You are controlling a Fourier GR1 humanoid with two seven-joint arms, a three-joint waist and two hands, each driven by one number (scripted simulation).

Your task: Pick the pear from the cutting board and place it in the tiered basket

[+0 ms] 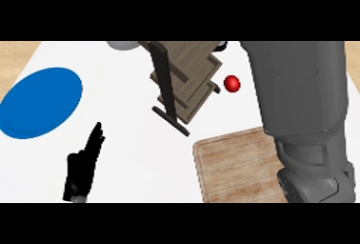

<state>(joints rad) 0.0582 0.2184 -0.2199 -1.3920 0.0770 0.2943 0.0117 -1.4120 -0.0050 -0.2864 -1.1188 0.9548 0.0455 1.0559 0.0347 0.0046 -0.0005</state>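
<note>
while beside tiered basket [186, 76], red object [232, 83]

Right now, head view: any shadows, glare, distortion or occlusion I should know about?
Head view: lighting is flat, with no cast shadow under the tiered basket or the left hand; no glare on the white counter; the blue plate looks stretched into an oval; the right forearm blocks the right side, covering part of the cutting board.

Plate [38, 102] beyond and left of left hand [84, 164]; board [235, 167] to its right; basket [184, 78] beyond-right, ball [232, 83] just right of basket.
</note>
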